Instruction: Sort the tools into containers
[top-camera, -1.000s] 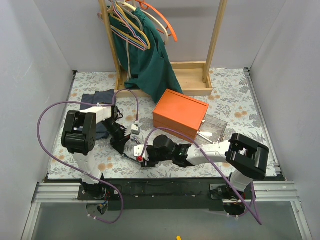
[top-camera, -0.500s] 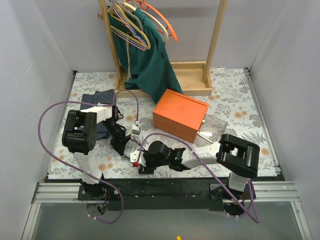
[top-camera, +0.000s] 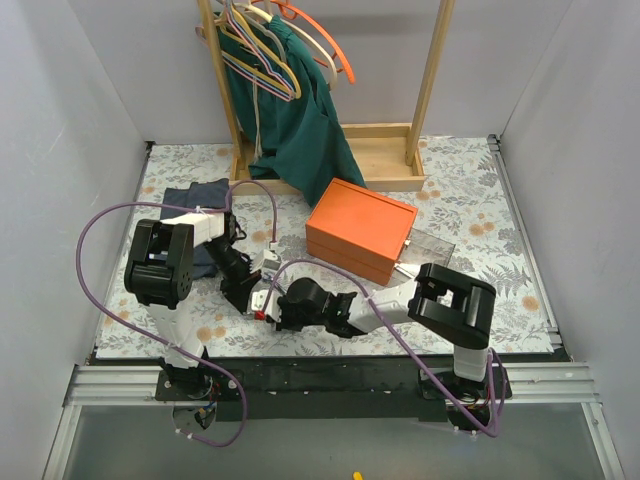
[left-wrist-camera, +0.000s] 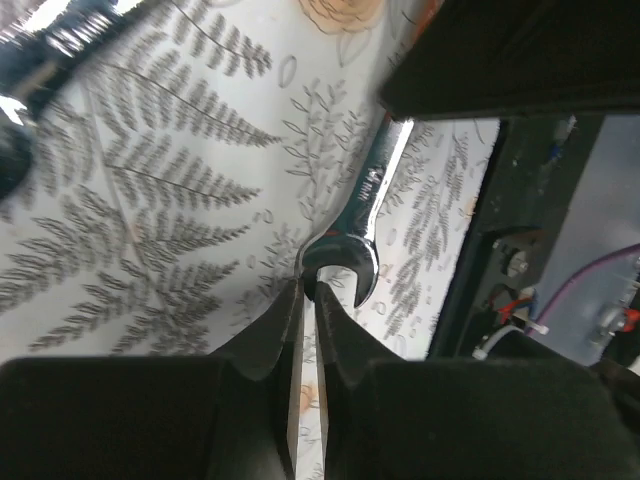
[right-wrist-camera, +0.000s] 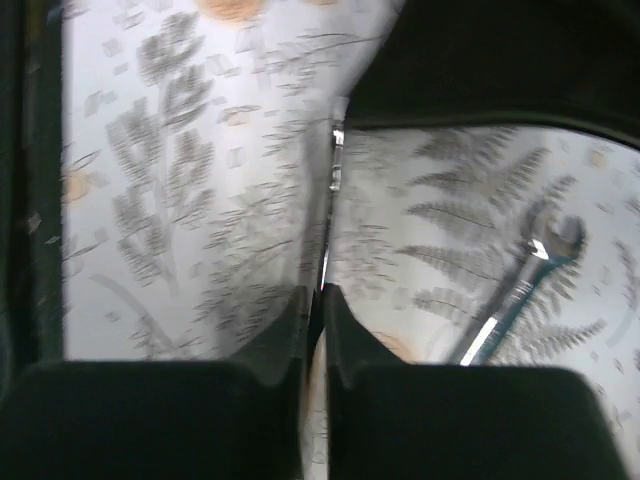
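A thin silver wrench (left-wrist-camera: 370, 205) hangs just above the fern-print cloth, held at both ends. My left gripper (left-wrist-camera: 310, 285) is shut on its open-jawed head. My right gripper (right-wrist-camera: 322, 292) is shut on the shaft, and in its own view that wrench (right-wrist-camera: 332, 190) shows edge-on as a bright sliver. From above, the left gripper (top-camera: 248, 290) and the right gripper (top-camera: 268, 303) meet tip to tip at the front left. A second silver wrench (right-wrist-camera: 515, 295) lies flat on the cloth. The orange box (top-camera: 360, 230) stands mid-table with a clear drawer (top-camera: 428, 252) pulled out on its right.
A wooden clothes rack (top-camera: 380, 160) with coloured hangers (top-camera: 270, 50) and a green garment (top-camera: 300, 120) fills the back. A dark blue cloth (top-camera: 195, 200) lies at the left, behind the left arm. Purple cables (top-camera: 100, 240) loop round both arms.
My right arm dipped and shifted slightly left beside the left gripper, and its jaws went from open to shut on the wrench. The left arm stayed put, still gripping.
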